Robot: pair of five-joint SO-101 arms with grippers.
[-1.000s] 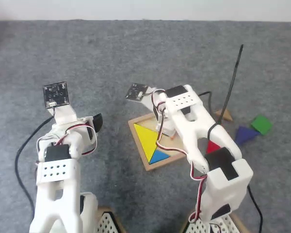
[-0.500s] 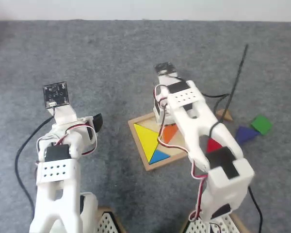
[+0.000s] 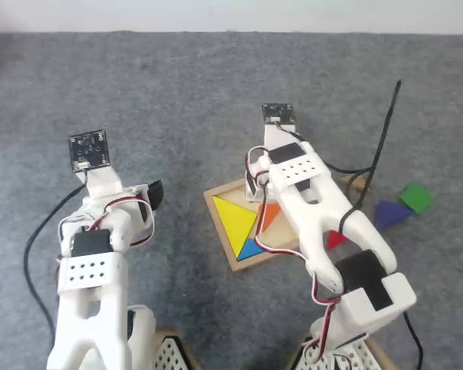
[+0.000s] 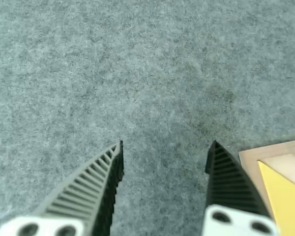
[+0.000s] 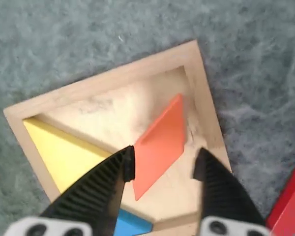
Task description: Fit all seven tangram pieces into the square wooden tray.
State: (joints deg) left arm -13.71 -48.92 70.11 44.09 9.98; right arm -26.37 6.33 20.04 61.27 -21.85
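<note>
The square wooden tray (image 3: 220,225) lies at mid-table and holds a yellow triangle (image 3: 235,216), a blue triangle (image 3: 252,248) and an orange parallelogram (image 3: 268,212). In the right wrist view my right gripper (image 5: 164,160) hangs open just above the orange parallelogram (image 5: 160,145), which lies flat in the tray (image 5: 108,78) beside the yellow triangle (image 5: 64,150). A red piece (image 3: 337,237) lies at the tray's right edge, partly under the right arm. My left gripper (image 4: 166,145) stands open over bare carpet, with the tray's corner (image 4: 265,152) close by.
Right of the tray on the grey carpet lie a purple triangle (image 3: 390,213), a green square (image 3: 415,197) and a small tan triangle (image 3: 360,183). A black cable (image 3: 382,131) rises behind the right arm. The carpet is open at the back and left.
The right arm's wrist has swung toward the back and right over the tray, uncovering the orange parallelogram in it. The left arm has not moved.
</note>
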